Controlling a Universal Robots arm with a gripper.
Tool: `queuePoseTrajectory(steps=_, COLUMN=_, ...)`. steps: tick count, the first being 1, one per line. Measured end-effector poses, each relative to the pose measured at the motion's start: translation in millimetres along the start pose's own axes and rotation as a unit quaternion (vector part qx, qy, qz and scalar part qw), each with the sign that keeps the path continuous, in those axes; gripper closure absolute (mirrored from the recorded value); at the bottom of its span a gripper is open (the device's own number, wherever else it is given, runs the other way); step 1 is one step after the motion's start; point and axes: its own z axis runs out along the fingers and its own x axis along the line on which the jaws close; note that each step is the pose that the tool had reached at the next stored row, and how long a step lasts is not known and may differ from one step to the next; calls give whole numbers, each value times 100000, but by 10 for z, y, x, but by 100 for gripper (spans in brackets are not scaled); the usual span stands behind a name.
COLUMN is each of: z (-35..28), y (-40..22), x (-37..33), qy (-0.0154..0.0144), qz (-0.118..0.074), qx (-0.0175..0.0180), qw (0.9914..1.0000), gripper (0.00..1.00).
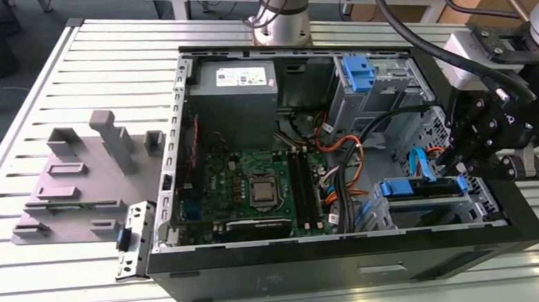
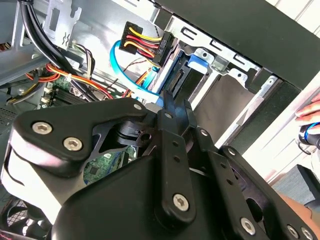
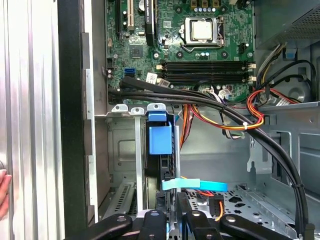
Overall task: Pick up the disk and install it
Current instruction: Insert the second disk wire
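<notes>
disk [image 3: 160, 150] in drive cage [image 1: 480, 206] inside computer case [image 1: 349, 264] | hand [image 1: 455, 162] above disk | fixture block [image 1: 86, 181] at exterior view's left

no print was legible; the white sticker [image 1: 243, 75] on the grey box [image 1: 236, 90] stayed unreadable.

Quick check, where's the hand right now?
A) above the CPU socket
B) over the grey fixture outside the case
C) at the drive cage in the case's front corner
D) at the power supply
C: in the exterior view the hand sits at the drive cage on that view's right, with the disk and its blue rail standing in the cage slot in the first wrist view.
</notes>
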Motion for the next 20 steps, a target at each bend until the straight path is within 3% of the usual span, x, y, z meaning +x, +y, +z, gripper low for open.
queuePoseTrajectory(steps=5, z=-2, y=0, x=0, qy=8, qz=-2, qx=-1, qw=100000, gripper=75)
queuePoseTrajectory(steps=6, z=-2, y=0, x=0, qy=11, qz=-1, qx=-1, qw=100000, gripper=70)
queuePoseTrajectory(steps=8, z=-3, y=0, x=0, qy=11, qz=-2, qx=-1, qw=100000, gripper=70)
queuePoseTrajectory(steps=9, z=-3, y=0, x=0, qy=13, qz=-2, qx=-1, qw=100000, gripper=63)
queuePoseTrajectory(steps=11, z=-4, y=0, x=-6, qy=33, qz=-2, qx=1, qw=100000, gripper=63)
queuePoseTrajectory(steps=17, z=15, y=-3, x=-104, qy=5, qz=-5, qx=1, qw=100000, gripper=63)
queuePoseTrajectory(steps=20, z=33, y=-48, x=-120, qy=-8, qz=-1, qx=1, qw=100000, gripper=63)
